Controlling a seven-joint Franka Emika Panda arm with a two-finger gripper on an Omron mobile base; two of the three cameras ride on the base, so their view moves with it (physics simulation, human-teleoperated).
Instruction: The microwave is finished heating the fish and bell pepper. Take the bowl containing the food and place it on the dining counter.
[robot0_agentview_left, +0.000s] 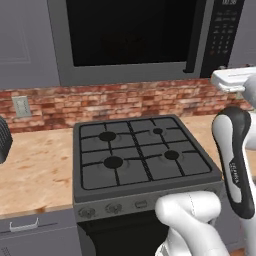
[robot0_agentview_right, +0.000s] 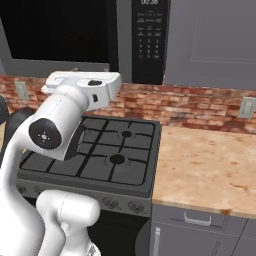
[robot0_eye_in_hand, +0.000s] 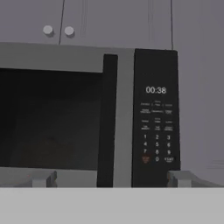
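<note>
Above brick wall (robot0_agentview_left: 125, 102), grey microwave (robot0_agentview_left: 135, 37) (door closed).

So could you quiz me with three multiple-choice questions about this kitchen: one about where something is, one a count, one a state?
1. Where is the microwave relative to the gas stove?
A. Mounted above it
B. On the counter to its left
C. Beneath it

2. How many burners does the stove have?
A. Two
B. Four
C. Six

3. How is the microwave door?
A. Wide open
B. Removed
C. Closed

Answers:
1. A, both base views show it hanging over the stove, above the brick wall.
2. B, four round burners sit under the grate.
3. C, the dark glass lies flush beside the keypad panel, with the bar handle in place.
</note>
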